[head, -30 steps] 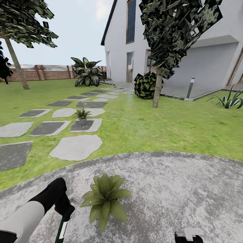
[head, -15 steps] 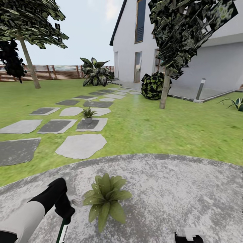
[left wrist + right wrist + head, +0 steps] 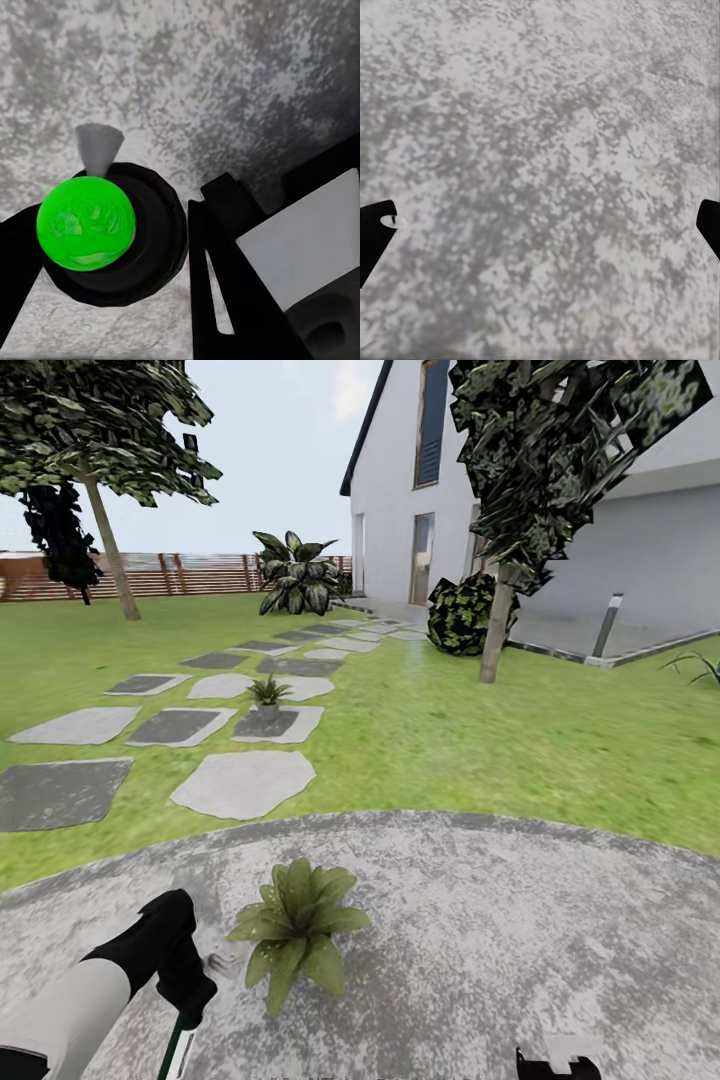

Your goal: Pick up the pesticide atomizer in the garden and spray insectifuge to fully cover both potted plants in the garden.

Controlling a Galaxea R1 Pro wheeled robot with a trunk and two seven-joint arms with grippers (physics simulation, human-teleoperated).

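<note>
Left gripper (image 3: 112,247) clamped on pesticide atomizer (image 3: 86,223) | right gripper (image 3: 540,225) jaws apart, empty | near potted plant (image 3: 293,925) just right of nozzle | risk: spray overshooting leaves if mis-aimed

The atomizer (image 3: 86,232) sits between the left gripper's fingers (image 3: 225,277), over the paving (image 3: 520,940). A plant (image 3: 292,930) stands just beside them; another plant (image 3: 268,693) well beyond, on a stone (image 3: 280,724).

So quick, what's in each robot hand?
Left gripper: closed on the pesticide atomizer.
Right gripper: jaws wide open, holding nothing.
</note>
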